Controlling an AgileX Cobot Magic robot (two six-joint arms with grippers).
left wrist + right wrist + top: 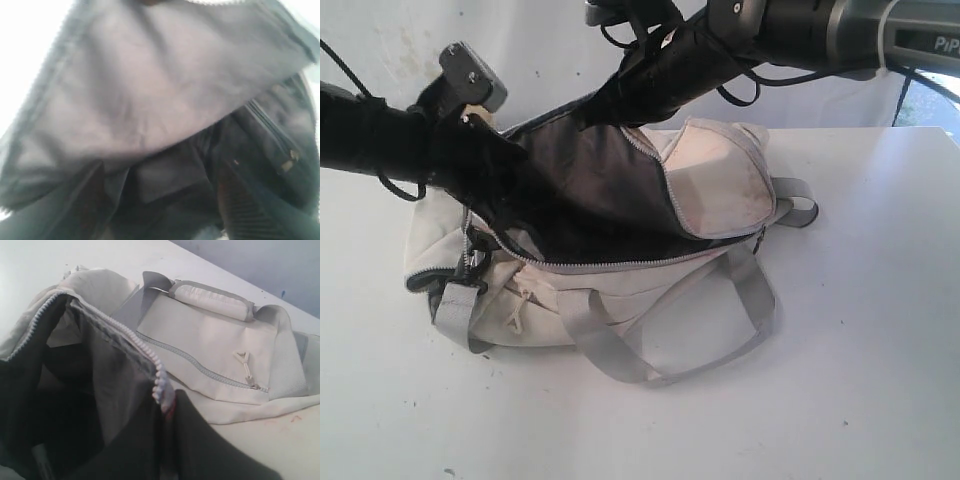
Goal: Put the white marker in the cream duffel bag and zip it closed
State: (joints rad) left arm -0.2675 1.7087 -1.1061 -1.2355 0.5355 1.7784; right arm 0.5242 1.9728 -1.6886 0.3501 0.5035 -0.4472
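On the white tabletop (pixel 860 380) lies the soft, grubby cream duffel bag (pixel 650 300) with grey webbing handles (pixel 620 350), its main opening gaping to show the dark fabric lining (pixel 150 100). The right gripper (pixel 166 410) is closed tight on the bag's upper edge beside the pale zipper teeth (pixel 145 352) and holds that flap up. The left arm (pixel 380 135) reaches into the mouth from the other side. Its gripper is buried in the shadowed interior, partly open, and I cannot tell whether it has anything between its fingers. The slim white marker cannot be seen in any view; it is probably down inside the bag, but that is only a guess.

The main risk is the pinch on the flap. It is a narrow hold on limp cloth, so a slip would drop the flap onto the left arm and close the mouth. If the marker is let go over a fold of lining near the rim, it could rest there and roll out when the arm leaves. Pulling out could also drag loose lining towards the teeth, where it would jam the zip. With nothing anchoring it, the soft bag may simply slide along when the zipper is pulled.
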